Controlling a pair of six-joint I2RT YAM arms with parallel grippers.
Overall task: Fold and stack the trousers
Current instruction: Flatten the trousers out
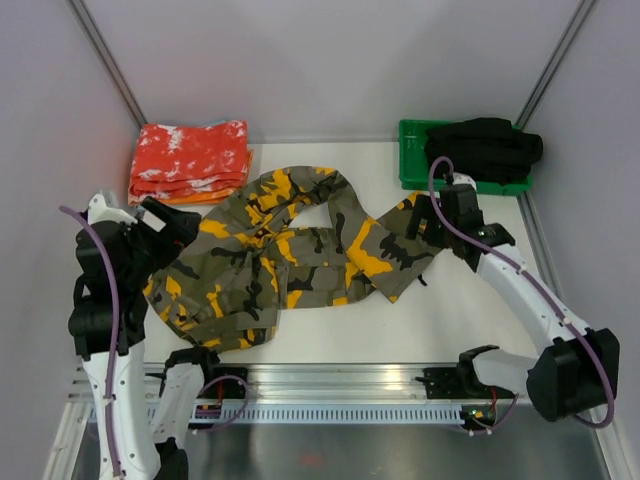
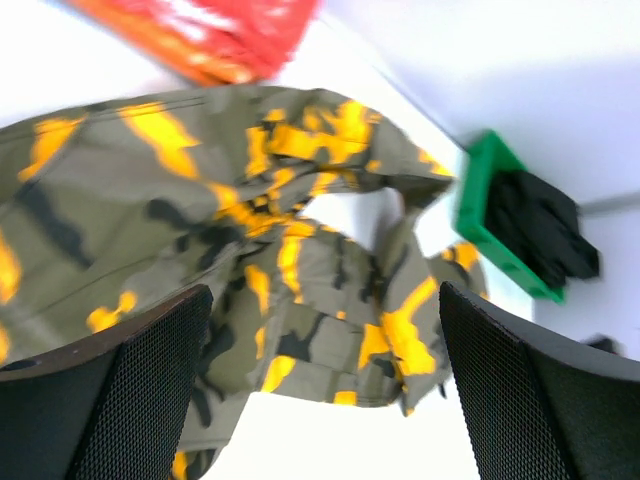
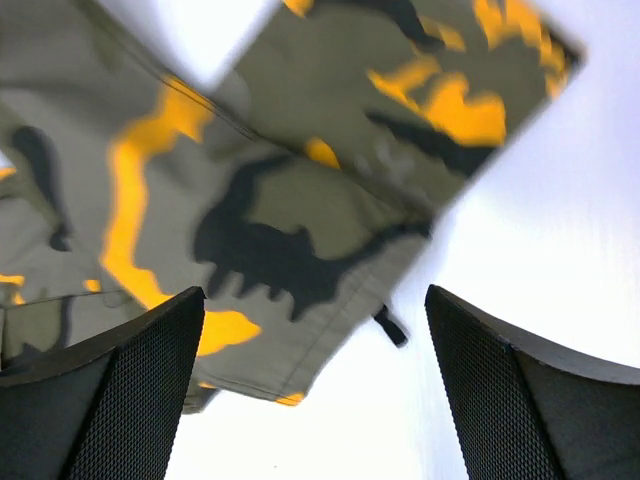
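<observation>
White tabletop [image 1: 480, 320] between pale grey walls carries everything. At the far left sits one stack of red-orange speckled cloths [image 1: 190, 162], neatly folded; I cannot tell how many pieces are in it. Just nearer than that, the left pincer [image 2: 322, 330] hangs over the left end of the trousers [image 1: 290, 250], its fingers spread wide with nothing between them.

The trousers, a single pair, lie across the middle of the tabletop. They are rumpled and twisted, with one leg looping toward the far side and the other running out to the right. No clean fold shows anywhere, so I judge the folding not yet begun. Flattening, folding and stacking are all left to do, and the pile at the far left looks the likely place to stack them.

Over the right end of the trousers the right pincer [image 3: 312, 300] is likewise released and empty, with cloth beneath it. It does not touch the cloth. At the far right, one green tray [image 1: 410, 175] holds one bunched black garment [image 1: 485, 148].

In all there are two pincers, one pair of trousers, one folded stack, one tray and one black garment.
</observation>
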